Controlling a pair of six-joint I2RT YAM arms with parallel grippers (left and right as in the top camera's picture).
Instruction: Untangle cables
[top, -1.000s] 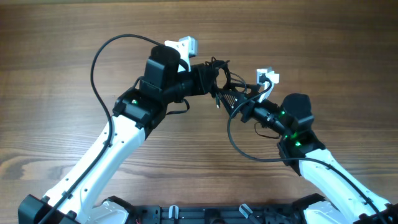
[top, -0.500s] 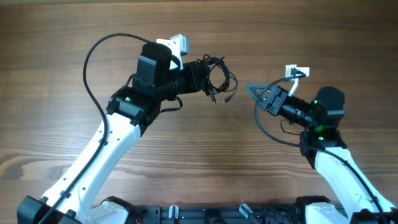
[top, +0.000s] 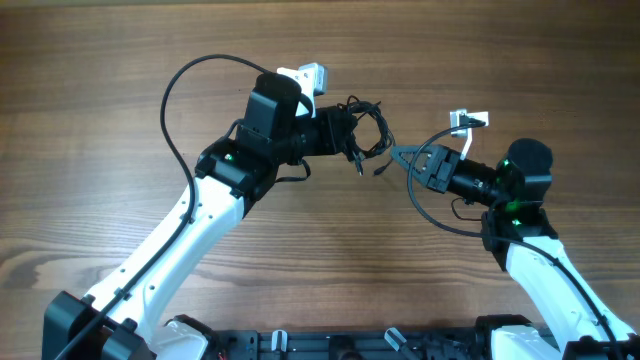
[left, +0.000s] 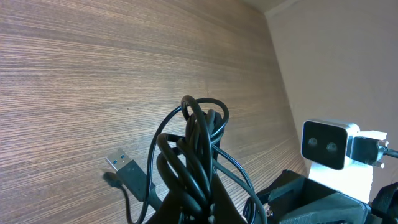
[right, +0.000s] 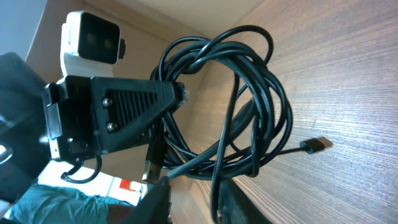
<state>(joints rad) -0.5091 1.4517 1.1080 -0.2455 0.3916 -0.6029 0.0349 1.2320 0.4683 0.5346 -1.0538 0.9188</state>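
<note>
As I held my arms over the tabletop (top: 90, 90), my left claw (top: 346, 136) was pressed tight on the cables (top: 372, 130). They were a black bunch of loops held up off the wood, with plug tips hanging loose. My right claw (right: 193, 198) sat right at the bunch, its fingers (right: 157, 200) apart with one cord running between them.
</note>
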